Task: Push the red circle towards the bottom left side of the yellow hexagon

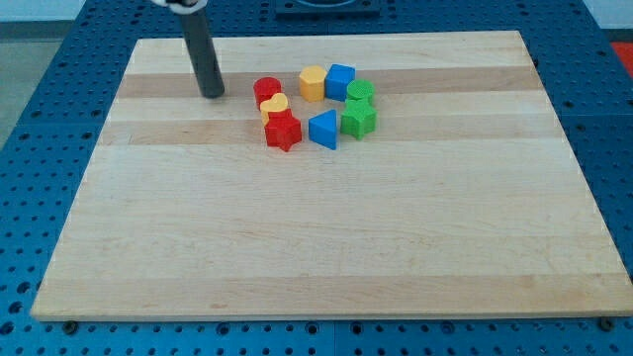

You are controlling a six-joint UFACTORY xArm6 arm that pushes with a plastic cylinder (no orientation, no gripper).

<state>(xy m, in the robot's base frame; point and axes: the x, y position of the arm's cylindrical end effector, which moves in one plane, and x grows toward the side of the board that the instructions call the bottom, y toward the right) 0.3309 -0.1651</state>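
The red circle lies on the wooden board near the view's top, left and slightly below the yellow hexagon. My tip stands to the left of the red circle, a short gap away, not touching it. A small yellow block sits just below the red circle, touching it. A red star-shaped block lies below that.
A blue cube sits right of the yellow hexagon. A green round block and a green star-shaped block lie at the cluster's right. A blue triangle lies between the red star and the green star.
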